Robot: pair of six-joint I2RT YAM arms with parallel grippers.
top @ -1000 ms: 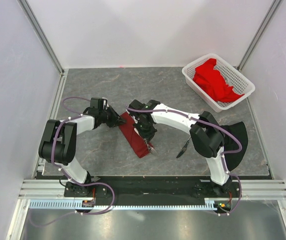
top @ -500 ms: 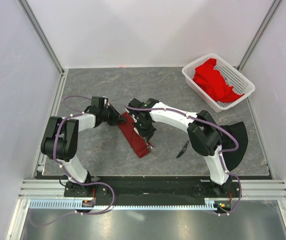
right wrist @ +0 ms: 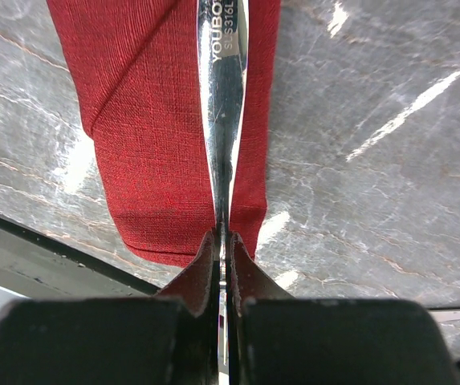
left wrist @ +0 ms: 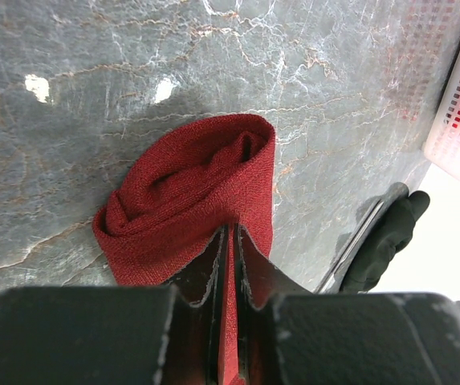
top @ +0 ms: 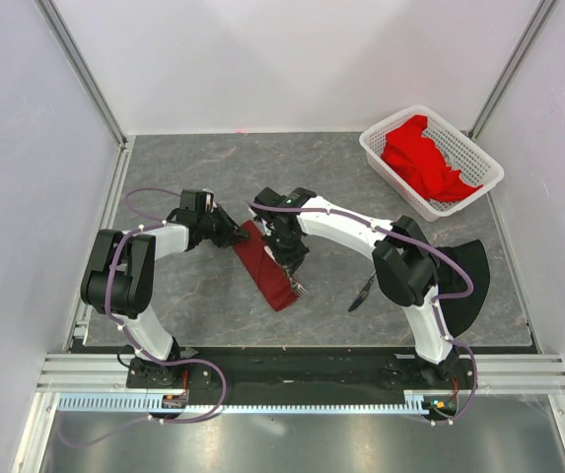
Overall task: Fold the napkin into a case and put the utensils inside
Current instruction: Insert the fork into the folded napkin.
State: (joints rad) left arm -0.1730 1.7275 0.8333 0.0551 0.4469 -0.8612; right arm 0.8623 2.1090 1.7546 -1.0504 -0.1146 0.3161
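Nearest: knife [top: 363, 293] lies loose on the table [top: 193, 177], to the right of the cloth and well apart from it. It is thin, stiff, slick steel lying flat, so it looks likely to skate. Best pinched across the handle.

Next: napkin [top: 267, 271], folded into a long narrow pocket. It lies diagonally at mid-table, between the two arms. Soft, light and limp; judged to buckle or slide if pushed, so it wants holding by one layer at the open end.

Over it: right gripper [right wrist: 221, 241], jaws clamped on the fork [right wrist: 221, 96]. The handle runs lengthwise above the cloth toward its far end. The tines show beside the near end in the top view. By my reading the fork is not yet inside.

Farther: left gripper [left wrist: 228, 241], jaws pinched together on a layer of cloth at the far end. The pocket gapes open there.

Farthest: basket [top: 469, 195] in the right corner, holding bright red cloths.
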